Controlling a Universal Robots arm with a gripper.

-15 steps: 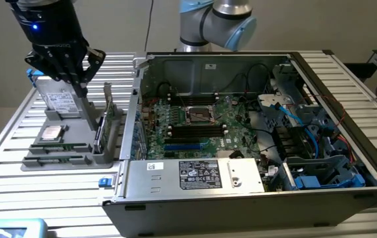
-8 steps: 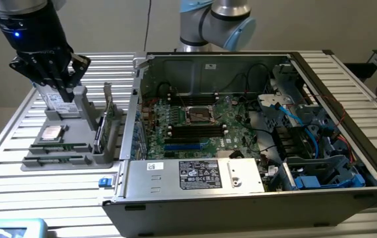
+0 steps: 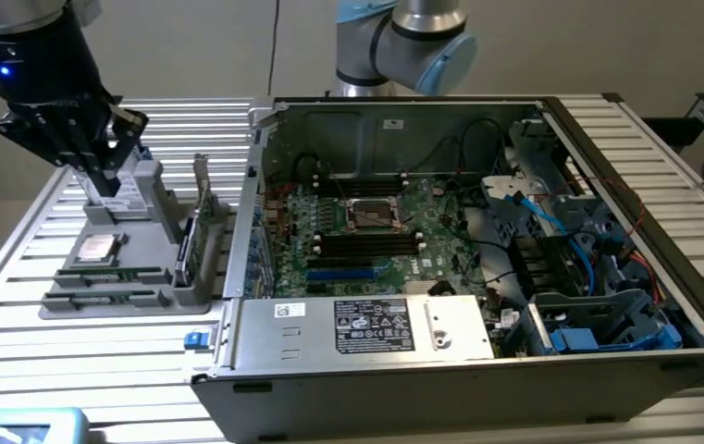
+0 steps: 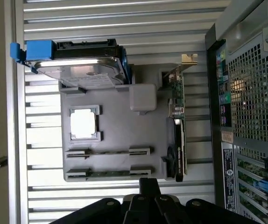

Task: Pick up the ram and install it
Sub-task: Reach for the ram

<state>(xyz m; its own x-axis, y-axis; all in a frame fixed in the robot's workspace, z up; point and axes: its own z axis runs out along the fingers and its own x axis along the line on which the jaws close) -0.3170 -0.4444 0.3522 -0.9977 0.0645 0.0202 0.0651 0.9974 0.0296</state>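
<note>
Two green ram sticks stand on edge in the slots of a grey holder [image 3: 136,254] at the exterior view's left, one [image 3: 111,275] just behind the other [image 3: 103,298]. From the wrist they show as thin lines, one [image 4: 108,151] beside the other [image 4: 108,173], in the holder [image 4: 124,130]. My black gripper [image 3: 99,180] hangs over the holder's near end, well above the sticks. Its fingers [image 4: 144,184] are shut with nothing between them.
The holder also carries a silver hard drive [image 4: 82,70] with blue rails, a processor chip [image 4: 83,123] and an upright green expansion card [image 4: 178,121]. The open computer case [image 3: 450,370] lies to the exterior view's right, its motherboard [image 3: 376,231] showing black memory slots.
</note>
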